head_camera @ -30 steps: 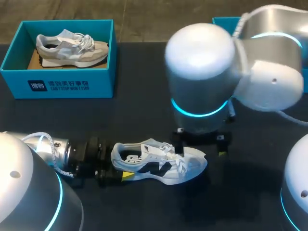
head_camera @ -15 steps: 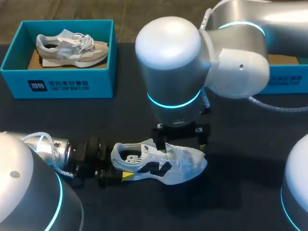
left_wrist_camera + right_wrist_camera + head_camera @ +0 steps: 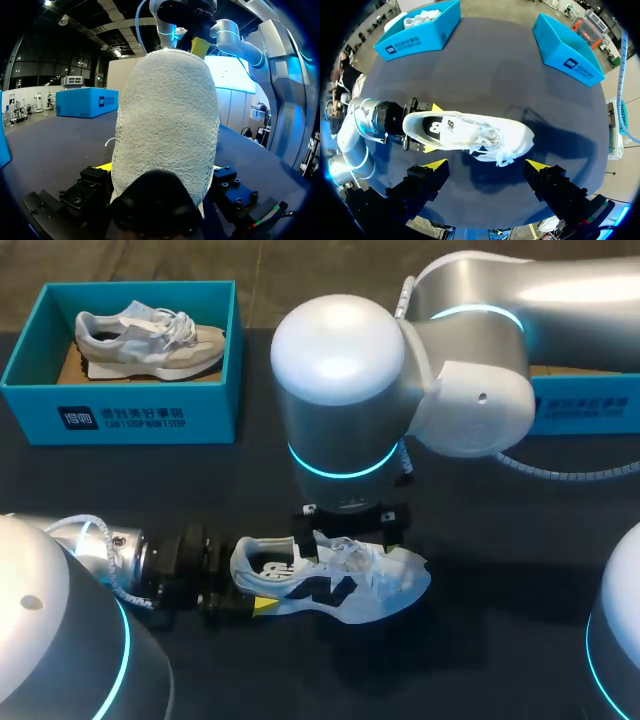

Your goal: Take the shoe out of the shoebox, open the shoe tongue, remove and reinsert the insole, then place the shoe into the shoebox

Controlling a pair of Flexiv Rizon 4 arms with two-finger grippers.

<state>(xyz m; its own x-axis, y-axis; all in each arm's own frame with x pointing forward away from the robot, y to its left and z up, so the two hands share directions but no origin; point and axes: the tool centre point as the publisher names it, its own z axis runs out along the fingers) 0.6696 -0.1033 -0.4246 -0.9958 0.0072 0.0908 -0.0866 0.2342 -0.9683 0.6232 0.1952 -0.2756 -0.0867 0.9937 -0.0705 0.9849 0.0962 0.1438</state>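
A white shoe (image 3: 345,582) with a dark side logo lies on its sole on the dark table, toe to the right. My left gripper (image 3: 243,583) is shut on its heel, one yellow-tipped finger on each side. In the left wrist view the heel (image 3: 165,115) fills the space between those fingers. My right gripper (image 3: 350,522) hangs open just behind and above the laces. In the right wrist view its two fingers stand wide apart over the shoe (image 3: 470,132), touching nothing, and the left gripper (image 3: 431,128) shows clamped at the heel.
A blue shoebox (image 3: 120,420) at the back left holds a grey shoe (image 3: 150,338). A second blue box (image 3: 590,400) sits at the back right, mostly hidden behind my right arm. The second box (image 3: 567,47) appears lidless in the right wrist view.
My right arm has swung left and lowered, bringing its open gripper from beside the toe to over the shoe's laces. The left gripper and the shoe have stayed put.
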